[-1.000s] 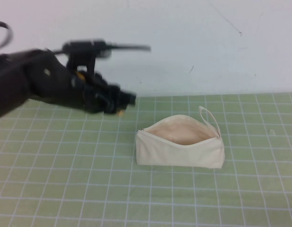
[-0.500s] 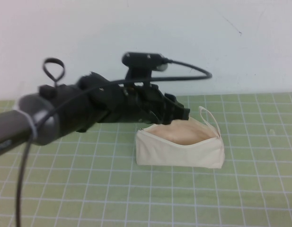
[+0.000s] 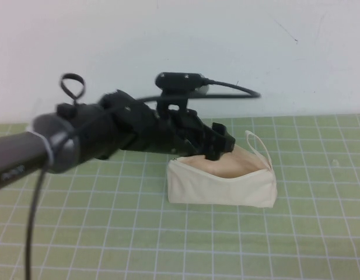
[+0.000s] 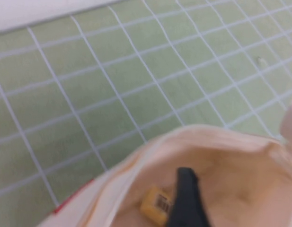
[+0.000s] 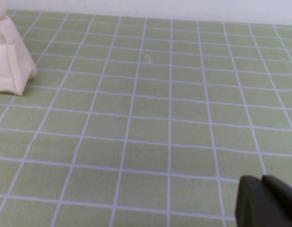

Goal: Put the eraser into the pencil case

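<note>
The cream-white pencil case (image 3: 226,188) stands on the green grid mat with its mouth open upward and its loop strap (image 3: 258,146) at the right end. My left gripper (image 3: 217,151) reaches in from the left over the pouch mouth. In the left wrist view one black fingertip (image 4: 186,196) is above the beige lining (image 4: 235,175), and the small yellow eraser (image 4: 154,205) lies in the pouch just outside that finger, not between the fingers. My right gripper (image 5: 261,179) is shut and empty, low over the mat, out of the high view.
The green grid mat (image 3: 109,233) covers the table, and a white wall (image 3: 285,58) stands behind it. The right wrist view shows the pouch's end (image 5: 8,56) far off across bare mat.
My left arm has swung right from beside the pouch to over its mouth. The eraser seen at the fingertips earlier now lies in the pouch.
</note>
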`<control>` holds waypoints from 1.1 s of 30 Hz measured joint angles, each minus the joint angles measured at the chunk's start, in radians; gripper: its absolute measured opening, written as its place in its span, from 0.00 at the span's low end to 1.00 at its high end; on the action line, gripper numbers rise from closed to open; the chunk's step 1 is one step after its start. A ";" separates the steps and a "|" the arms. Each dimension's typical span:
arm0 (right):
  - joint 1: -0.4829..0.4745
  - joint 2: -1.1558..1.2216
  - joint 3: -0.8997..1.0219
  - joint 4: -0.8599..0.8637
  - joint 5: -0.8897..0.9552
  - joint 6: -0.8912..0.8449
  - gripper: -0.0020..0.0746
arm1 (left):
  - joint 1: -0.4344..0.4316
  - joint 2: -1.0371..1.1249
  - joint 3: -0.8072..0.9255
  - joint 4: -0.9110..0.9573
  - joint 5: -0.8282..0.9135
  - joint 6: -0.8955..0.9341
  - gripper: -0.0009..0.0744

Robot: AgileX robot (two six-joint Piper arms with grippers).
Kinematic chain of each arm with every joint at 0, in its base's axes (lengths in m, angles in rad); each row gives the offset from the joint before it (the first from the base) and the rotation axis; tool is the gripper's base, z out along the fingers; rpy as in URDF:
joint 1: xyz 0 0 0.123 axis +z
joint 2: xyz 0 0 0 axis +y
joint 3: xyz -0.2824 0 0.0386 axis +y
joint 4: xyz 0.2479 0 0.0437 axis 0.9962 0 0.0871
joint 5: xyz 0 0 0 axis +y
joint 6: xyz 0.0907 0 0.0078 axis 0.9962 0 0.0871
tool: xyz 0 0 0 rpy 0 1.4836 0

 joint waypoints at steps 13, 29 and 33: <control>0.000 0.000 0.000 0.000 0.000 0.000 0.02 | 0.103 -0.398 0.079 0.392 0.257 -0.172 0.02; 0.000 0.000 0.000 0.000 0.000 0.000 0.02 | 0.103 -0.908 0.335 0.589 0.423 -0.285 0.01; 0.000 0.000 0.000 0.000 0.000 0.000 0.02 | 0.103 -1.001 0.419 0.672 0.414 -0.366 0.01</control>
